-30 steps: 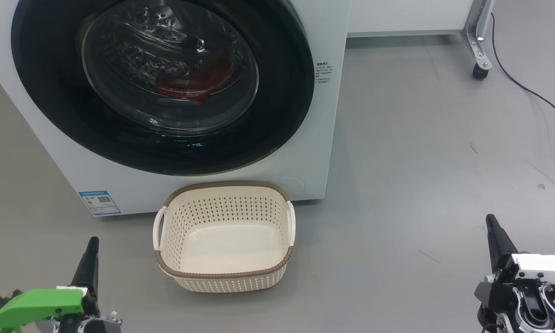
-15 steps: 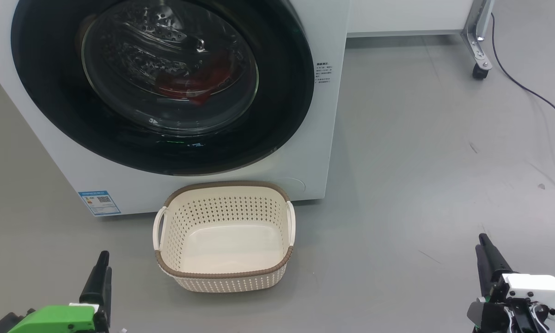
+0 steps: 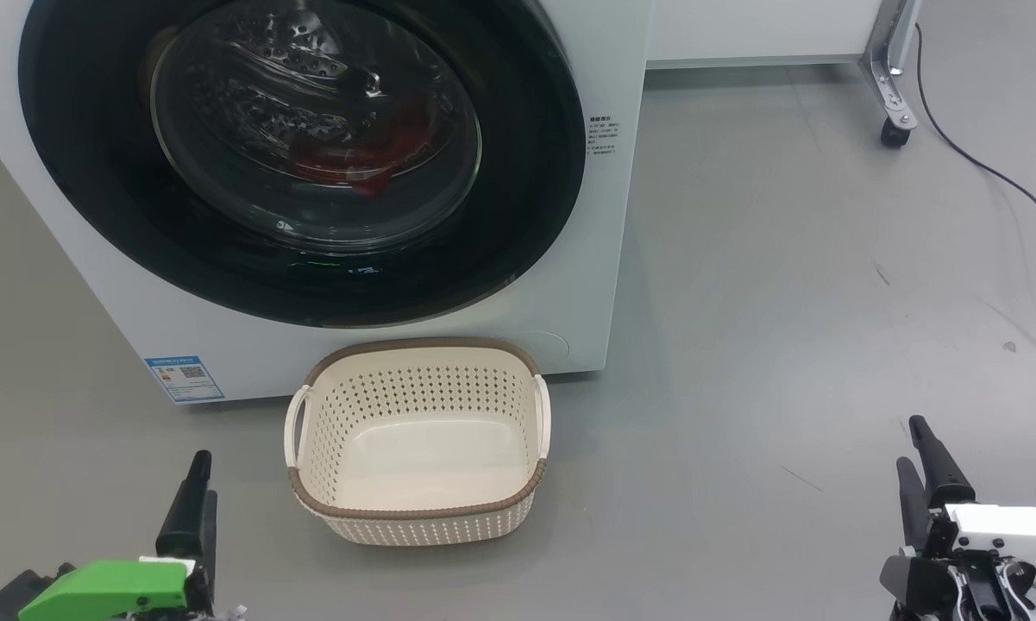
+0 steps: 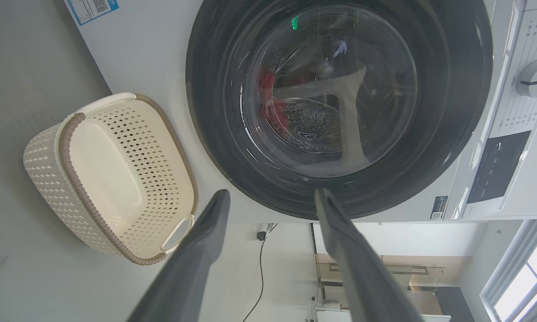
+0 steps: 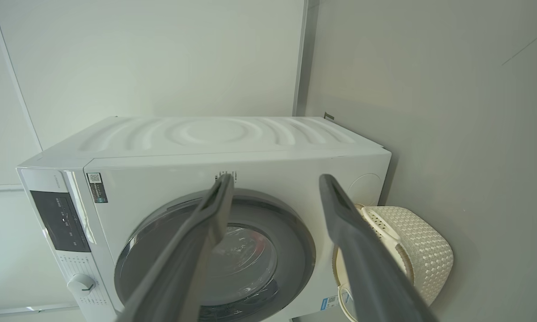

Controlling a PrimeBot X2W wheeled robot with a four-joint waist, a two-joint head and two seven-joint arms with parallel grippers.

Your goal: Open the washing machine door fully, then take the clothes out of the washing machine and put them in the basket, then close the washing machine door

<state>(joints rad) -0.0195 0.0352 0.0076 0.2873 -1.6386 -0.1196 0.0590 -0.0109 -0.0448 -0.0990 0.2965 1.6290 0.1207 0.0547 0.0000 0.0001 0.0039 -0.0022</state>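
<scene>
basket (image 3: 418,522) before washing machine (image 3: 608,216); clothes (image 3: 354,164) inside.

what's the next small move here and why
Probably advance the open left gripper toward the rim of the washing machine door: it is shut, the clothes sit behind its glass, and the basket holds nothing.
</scene>
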